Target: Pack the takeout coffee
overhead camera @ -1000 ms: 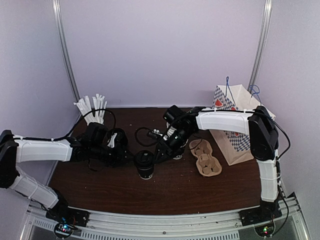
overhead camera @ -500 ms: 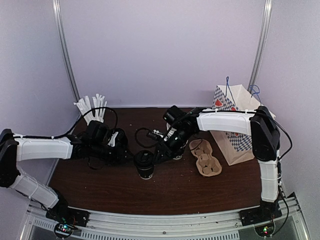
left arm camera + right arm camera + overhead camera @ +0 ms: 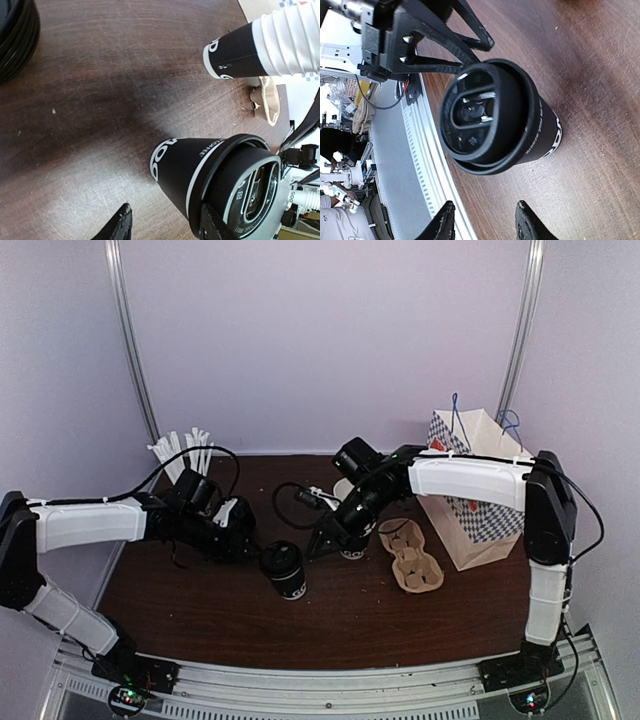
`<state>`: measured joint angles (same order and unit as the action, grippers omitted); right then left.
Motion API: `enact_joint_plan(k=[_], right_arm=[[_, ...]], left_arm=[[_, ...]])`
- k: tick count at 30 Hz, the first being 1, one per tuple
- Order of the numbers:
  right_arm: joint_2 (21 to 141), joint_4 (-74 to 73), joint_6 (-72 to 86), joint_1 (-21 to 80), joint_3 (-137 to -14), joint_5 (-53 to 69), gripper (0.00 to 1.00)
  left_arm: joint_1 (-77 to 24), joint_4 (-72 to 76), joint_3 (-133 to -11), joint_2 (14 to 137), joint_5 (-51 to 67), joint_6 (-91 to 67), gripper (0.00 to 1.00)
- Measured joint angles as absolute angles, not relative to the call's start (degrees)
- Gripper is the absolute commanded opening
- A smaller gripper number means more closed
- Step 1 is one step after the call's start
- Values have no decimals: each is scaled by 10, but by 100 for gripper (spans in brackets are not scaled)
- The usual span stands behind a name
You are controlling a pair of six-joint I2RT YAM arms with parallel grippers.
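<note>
Both pairs of jaws stand partly open and hold nothing. Between the fingers of the right gripper (image 3: 485, 215) only the table (image 3: 580, 200) shows. The takeout coffee (image 3: 492, 117) is just ahead of its fingertips, with the lid turned toward the wrist camera. For the left gripper (image 3: 167, 222) the cup is also just ahead of the jaws, closer to one finger than to the other. The lid rim looks very near that fingertip, but whether they touch cannot be told. So the cup is between the two grippers, which face each other.

The cup is probably light, though heavier if it is filled, and the pictures do not show this. Its paper wall is thin and would likely dent under a hard squeeze. The best hold seems to be on the body just under the lid, where the rim makes it stiffer. The glossy black surface looks smooth and may slip. The hard plastic dome lid is likely only pressed on, so lifting by it looks risky.

Farther ahead of the left jaws is a nested stack of cups (image 3: 270, 40) with ribbed white rims. Beyond it are a brown moulded pulp carrier (image 3: 410, 558) and a patterned paper bag (image 3: 470, 495).
</note>
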<state>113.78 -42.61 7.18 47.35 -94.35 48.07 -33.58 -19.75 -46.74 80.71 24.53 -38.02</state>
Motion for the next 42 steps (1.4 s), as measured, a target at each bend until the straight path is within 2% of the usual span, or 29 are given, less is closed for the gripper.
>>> enact_joint_plan(k=[13,33,42], right_arm=[[1134,-374,141,493,-910,473,44],[1160,-312,226,510,-882,493,42],[1167,-319,256,503,-878,518,23]], left_arm=[[-335,-187,-478,826,278,-369,47],[-335,-180,-458,807,283,-388,47],[-335,-172,-454,808,291,-392,47]])
